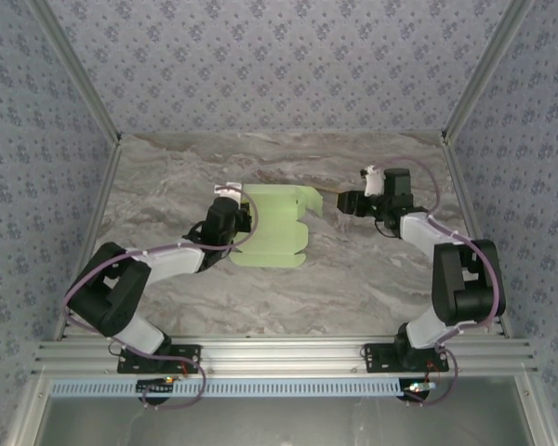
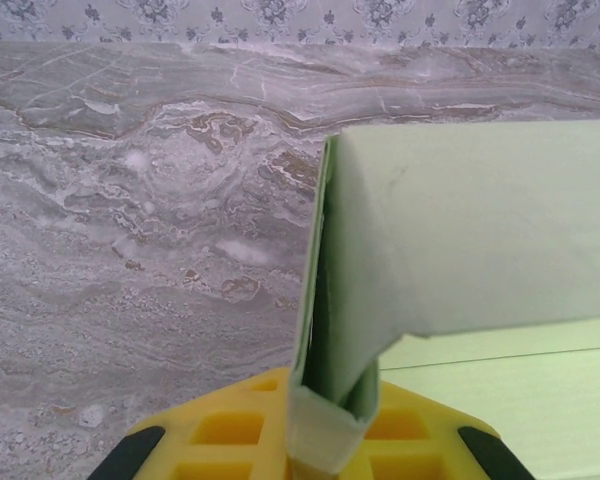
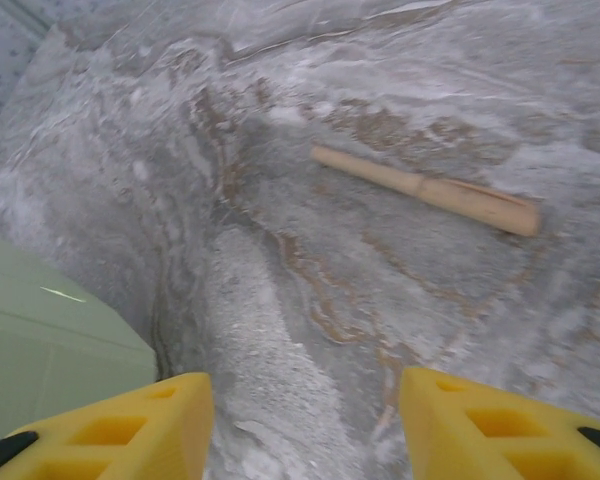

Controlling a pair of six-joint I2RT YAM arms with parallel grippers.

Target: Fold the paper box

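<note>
The paper box (image 1: 274, 228) is a pale green die-cut sheet lying mid-table, its left part folded up. In the left wrist view a doubled green flap of the paper box (image 2: 460, 230) rises from between the yellow fingers, and my left gripper (image 2: 325, 425) is shut on it. Seen from above, the left gripper (image 1: 234, 212) sits at the sheet's left edge. My right gripper (image 1: 342, 204) hovers just right of the sheet, apart from it. Its yellow fingers (image 3: 120, 425) stand open over bare marble, with a corner of the paper box (image 3: 50, 340) at the left.
A thin tan wooden stick (image 3: 425, 190) lies on the marble table (image 1: 353, 279) beyond the right gripper. Patterned walls and metal rails (image 1: 102, 111) close the table on three sides.
</note>
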